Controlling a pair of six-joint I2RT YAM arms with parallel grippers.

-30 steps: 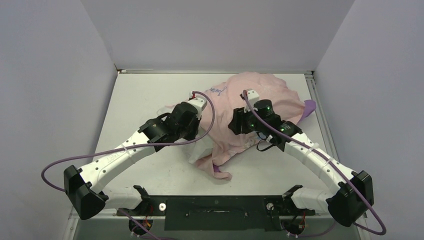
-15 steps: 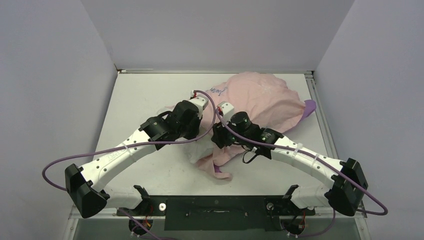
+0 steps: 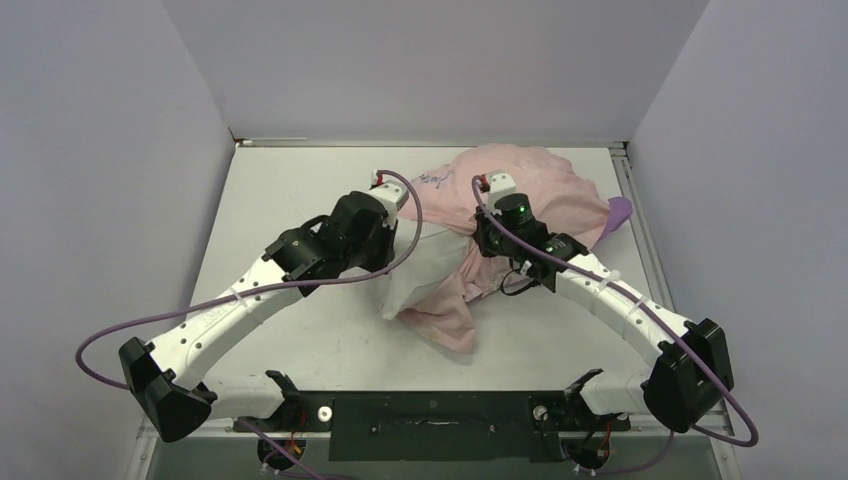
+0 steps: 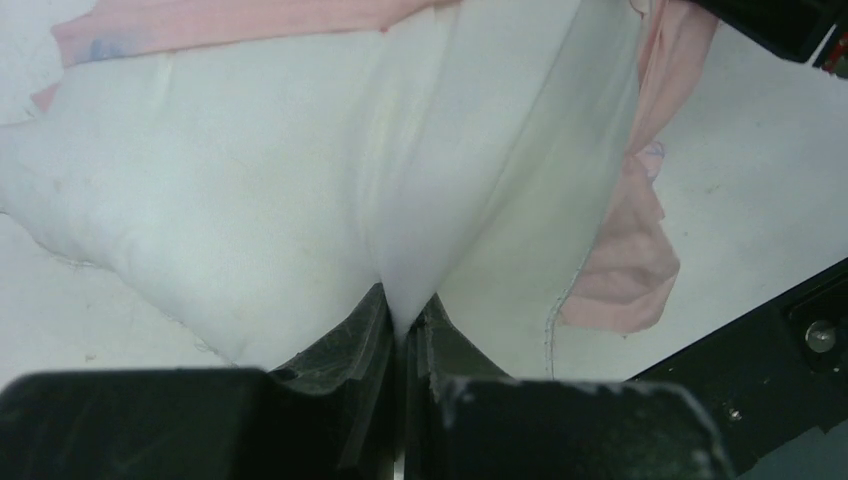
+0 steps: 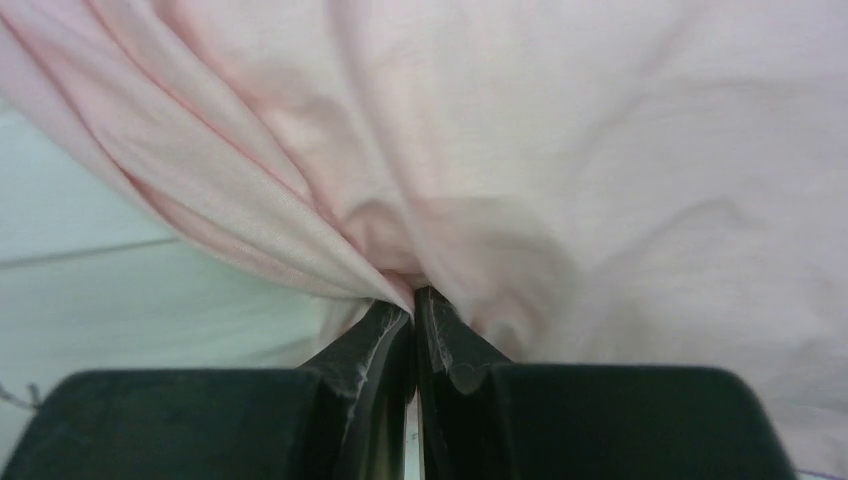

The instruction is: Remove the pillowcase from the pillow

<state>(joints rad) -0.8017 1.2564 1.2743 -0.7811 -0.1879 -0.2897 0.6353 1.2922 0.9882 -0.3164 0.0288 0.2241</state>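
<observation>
The pillowcase (image 3: pixel 535 185) lies inside out, pale pink, heaped at the back right of the table, with a purple corner (image 3: pixel 620 212) showing at its right. A bare white end of the pillow (image 3: pixel 412 278) sticks out of it toward the front left. In the left wrist view my left gripper (image 4: pixel 403 325) is shut on a pinched fold of the white pillow (image 4: pixel 250 180). In the right wrist view my right gripper (image 5: pixel 412 295) is shut on a bunched fold of the pink pillowcase (image 5: pixel 560 150). Both sets of fingertips are hidden under the wrists in the top view.
A loose pink flap (image 3: pixel 450 325) of the pillowcase hangs toward the front edge. The black base bar (image 3: pixel 430 420) runs along the near edge. Walls enclose the table on the left, back and right. The purple cables (image 3: pixel 140 325) loop beside both arms.
My right gripper has shut on the pink cloth and drawn it back to the right. The left arm rose slightly with the pillow. More white pillow shows now.
</observation>
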